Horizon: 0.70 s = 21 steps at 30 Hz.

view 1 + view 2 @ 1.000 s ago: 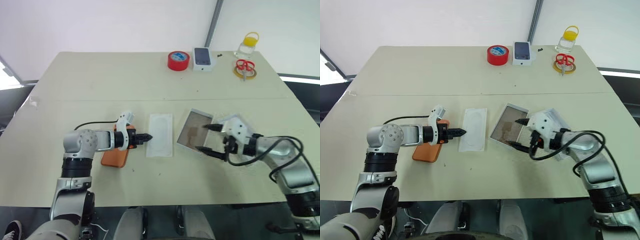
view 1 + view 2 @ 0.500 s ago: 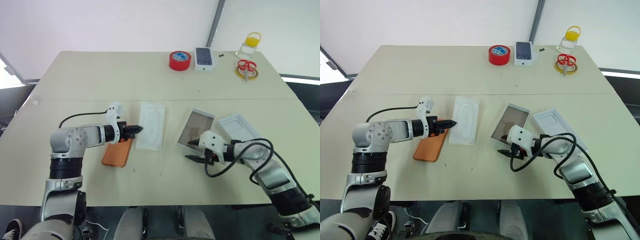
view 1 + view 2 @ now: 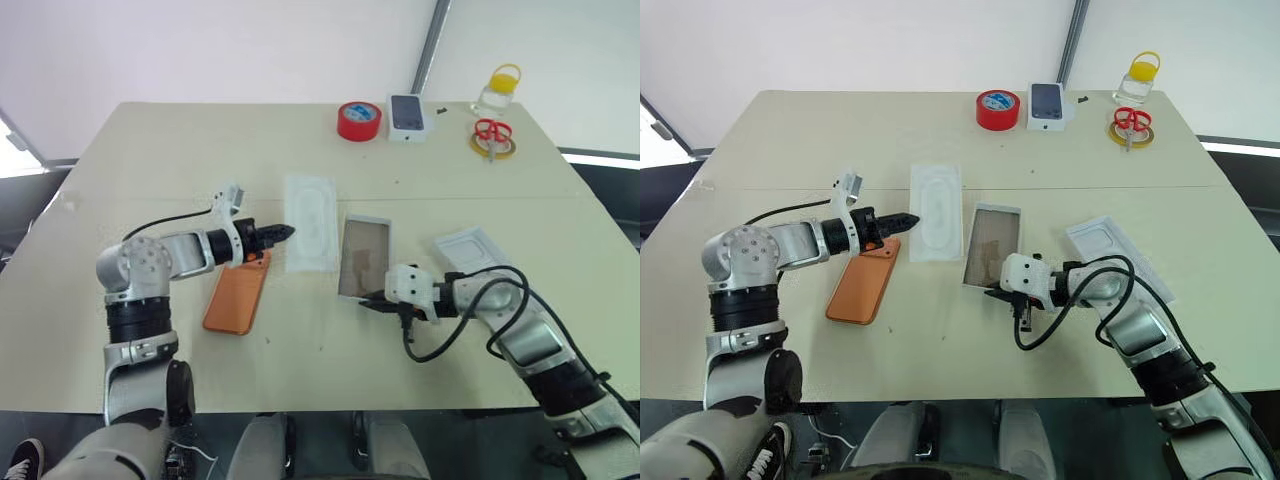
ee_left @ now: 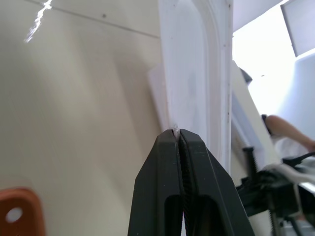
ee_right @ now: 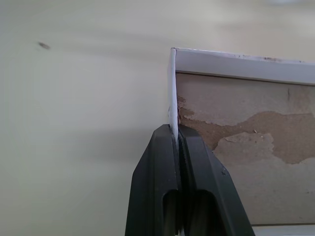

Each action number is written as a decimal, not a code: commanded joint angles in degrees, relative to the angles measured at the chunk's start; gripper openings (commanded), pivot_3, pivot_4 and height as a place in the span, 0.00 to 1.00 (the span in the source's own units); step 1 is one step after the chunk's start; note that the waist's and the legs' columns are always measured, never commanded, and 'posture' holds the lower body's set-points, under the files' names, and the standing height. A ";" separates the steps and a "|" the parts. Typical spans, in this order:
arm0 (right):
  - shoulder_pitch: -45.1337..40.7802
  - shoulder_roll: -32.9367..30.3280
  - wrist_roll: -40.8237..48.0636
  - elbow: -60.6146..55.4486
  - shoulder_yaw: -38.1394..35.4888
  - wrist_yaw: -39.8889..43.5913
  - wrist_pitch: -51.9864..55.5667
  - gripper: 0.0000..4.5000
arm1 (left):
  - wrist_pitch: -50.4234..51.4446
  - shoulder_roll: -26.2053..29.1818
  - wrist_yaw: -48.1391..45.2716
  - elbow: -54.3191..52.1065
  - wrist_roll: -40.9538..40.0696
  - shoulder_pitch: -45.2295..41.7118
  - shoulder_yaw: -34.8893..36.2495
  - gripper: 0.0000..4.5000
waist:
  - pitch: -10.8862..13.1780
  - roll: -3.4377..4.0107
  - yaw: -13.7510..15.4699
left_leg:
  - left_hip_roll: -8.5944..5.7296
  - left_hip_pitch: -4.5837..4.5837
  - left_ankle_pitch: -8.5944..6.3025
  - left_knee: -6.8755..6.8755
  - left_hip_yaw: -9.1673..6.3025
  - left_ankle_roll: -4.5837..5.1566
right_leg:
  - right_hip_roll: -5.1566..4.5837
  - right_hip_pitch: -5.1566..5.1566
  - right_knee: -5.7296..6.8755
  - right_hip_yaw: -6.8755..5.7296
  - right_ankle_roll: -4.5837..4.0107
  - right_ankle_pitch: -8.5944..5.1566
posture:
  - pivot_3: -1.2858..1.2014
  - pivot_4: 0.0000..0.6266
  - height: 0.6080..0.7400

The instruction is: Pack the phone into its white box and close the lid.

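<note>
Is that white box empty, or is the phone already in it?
Empty. The white box shows only its bare brownish floor, while the orange phone lies apart on the table, beside the left gripper.

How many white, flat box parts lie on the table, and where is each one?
3: the thin sheet at the left gripper, the white box pinched by the right gripper, and the lid beyond that arm.

the phone [image 3: 236,298] has its upper end hidden, apparently under the left gripper [image 3: 288,232].
</note>
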 commanded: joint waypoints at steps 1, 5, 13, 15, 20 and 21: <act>-1.34 0.71 0.36 0.25 0.38 2.09 -4.15 0.01 | 1.07 -1.46 1.57 -0.02 -1.51 -1.53 1.35 0.00 | 0.00 0.00 0.04 | 0.00 0.00 0.00 0.00 0.00 -0.01 | 0.00 0.00 0.00 0.00 0.00 0.00 | 0.52 0.24 1.00; -1.83 2.12 -0.62 2.42 -0.12 0.64 -4.47 0.01 | 0.25 -3.13 3.64 0.50 -0.21 -0.63 0.71 0.00 | 0.00 -0.01 0.00 | 0.00 0.00 0.05 0.00 0.00 -0.08 | 0.00 0.00 0.01 0.00 0.00 0.01 | 0.52 0.24 1.00; 1.60 1.67 4.91 -4.23 -4.93 -0.01 2.11 0.73 | 0.20 -8.14 8.01 -0.74 -0.71 1.03 1.60 0.00 | 0.00 0.00 0.24 | 0.00 -0.02 0.08 -0.01 -0.03 -0.14 | -0.01 0.00 0.01 0.00 -0.01 0.01 | 0.52 0.24 1.00; 4.59 -2.66 8.69 -6.67 -10.72 1.91 4.28 0.73 | 0.46 -9.14 8.16 -1.39 -0.48 1.32 -0.31 0.00 | 0.01 0.00 0.36 | -0.02 -0.03 0.08 0.00 -0.04 -0.14 | -0.04 0.00 0.00 0.00 -0.01 0.00 | 0.52 0.24 1.00; 9.14 -10.51 8.93 -1.04 -18.40 3.38 0.29 0.73 | -0.70 -11.21 9.54 -0.94 0.33 1.45 -1.77 0.00 | 0.02 -0.03 0.16 | -0.26 -0.10 0.06 0.01 -0.02 -0.11 | -0.25 0.02 -0.08 -0.01 -0.04 -0.01 | 0.52 0.24 1.00; 9.17 -10.86 9.21 0.17 -19.50 3.23 -0.24 0.73 | -1.10 -11.50 9.85 -0.67 0.63 1.56 -2.01 0.00 | 0.02 -0.03 0.11 | -0.26 -0.09 0.06 0.01 -0.01 -0.10 | -0.25 0.02 -0.08 -0.01 -0.04 -0.02 | 0.52 0.24 1.00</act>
